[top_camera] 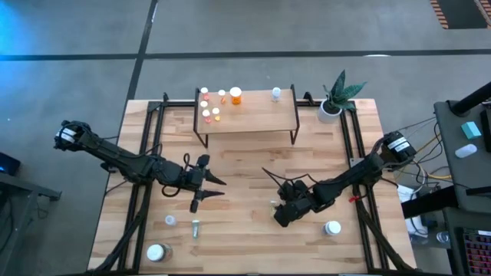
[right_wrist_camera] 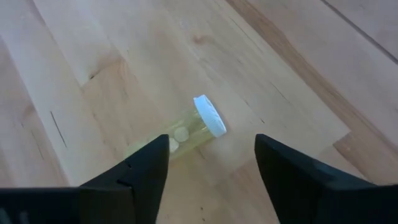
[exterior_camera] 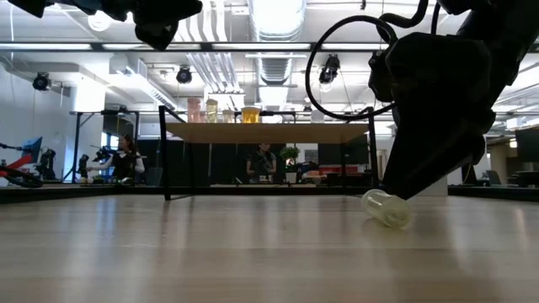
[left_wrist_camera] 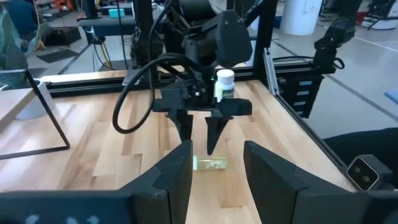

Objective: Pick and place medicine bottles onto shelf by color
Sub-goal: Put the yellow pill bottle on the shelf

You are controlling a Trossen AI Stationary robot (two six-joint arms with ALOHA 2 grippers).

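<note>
Right claw (right_wrist_camera: 211, 168) wide | yellow bottle (right_wrist_camera: 186, 134) lying partly between fingers, unheld | left claw (left_wrist_camera: 214, 171) open

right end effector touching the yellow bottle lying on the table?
Apart. The right wrist view shows the yellow bottle lying partly between the open fingers, its other end behind the left finger.

Two arms, matte black, slim jointed links. Left arm (top_camera: 115, 157): white-and-black round cap at shoulder end. Right arm (top_camera: 353, 175): same round cap with white markings at shoulder end, small red mark beside link. Right gripper (left_wrist_camera: 199, 134): boxy black body, flat crossbar, two thin tapering pointed fingers (left_wrist_camera: 214, 134); thick black cable (left_wrist_camera: 127, 93) looping from body. Left gripper (left_wrist_camera: 214, 171): two broad, angular black fingers (left_wrist_camera: 177, 171), smooth faces.
</note>
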